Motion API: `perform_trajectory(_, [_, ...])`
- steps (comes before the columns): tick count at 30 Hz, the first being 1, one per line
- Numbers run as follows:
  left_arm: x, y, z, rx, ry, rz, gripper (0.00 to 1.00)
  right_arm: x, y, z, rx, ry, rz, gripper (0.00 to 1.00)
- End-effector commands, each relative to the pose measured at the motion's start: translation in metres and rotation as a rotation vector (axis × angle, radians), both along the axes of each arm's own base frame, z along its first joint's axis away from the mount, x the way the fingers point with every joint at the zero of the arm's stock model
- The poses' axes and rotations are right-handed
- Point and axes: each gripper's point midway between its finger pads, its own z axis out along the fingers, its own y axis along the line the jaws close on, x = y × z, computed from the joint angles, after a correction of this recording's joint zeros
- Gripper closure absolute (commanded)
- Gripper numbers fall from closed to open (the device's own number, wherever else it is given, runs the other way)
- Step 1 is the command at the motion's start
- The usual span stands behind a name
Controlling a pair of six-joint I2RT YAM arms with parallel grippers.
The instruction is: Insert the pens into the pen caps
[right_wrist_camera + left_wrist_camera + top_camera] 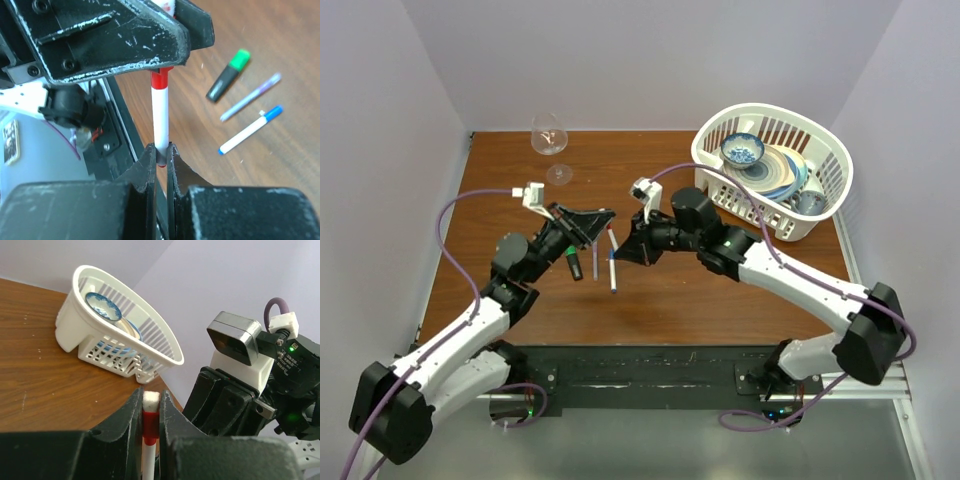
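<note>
My left gripper (151, 406) is shut on a red pen cap (150, 422) that sits on the end of a thin white pen (160, 117). My right gripper (161, 152) is shut on that pen's other end. The two grippers face each other above the table's middle, left gripper (608, 217) and right gripper (623, 252), with the pen spanning the gap. Three more pens lie on the wood below. They are a black marker with a green cap (227, 75), a thin purple-grey pen (250, 96) and a white pen with a blue cap (249, 131).
A white basket (820, 215) holding a bowl (742, 150) and plates stands at the back right. A wine glass (550, 135) stands at the back left. White walls close in the table on three sides.
</note>
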Motion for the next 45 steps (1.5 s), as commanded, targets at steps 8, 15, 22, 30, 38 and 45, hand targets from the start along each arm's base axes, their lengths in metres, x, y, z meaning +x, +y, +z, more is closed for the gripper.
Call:
perform_trajectory(8, [0.028, 0.002, -0.031, 0.397, 0.231, 0.042, 1.0, -0.031, -0.073, 0.041, 0.159, -0.135, -0.142, 0.42])
perform_trajectory(15, [0.064, 0.121, -0.107, 0.703, 0.496, 0.419, 1.0, -0.055, -0.107, 0.047, 0.221, -0.119, -0.215, 0.06])
perform_trajectory(22, [0.056, 0.194, -0.178, 0.853, 0.733, 0.573, 1.0, -0.052, -0.111, 0.046, 0.212, -0.111, -0.253, 0.03])
perform_trajectory(30, [0.061, 0.205, -0.225, 0.934, 0.878, 0.578, 1.0, -0.052, -0.112, 0.049, 0.21, -0.111, -0.252, 0.03])
perform_trajectory(38, [0.06, 0.2, -0.258, 0.952, 0.97, 0.536, 0.86, -0.053, -0.115, 0.052, 0.224, -0.116, -0.266, 0.04])
perform_trajectory(45, [0.06, 0.198, -0.264, 0.958, 0.995, 0.517, 0.61, -0.051, -0.116, 0.052, 0.218, -0.106, -0.28, 0.03])
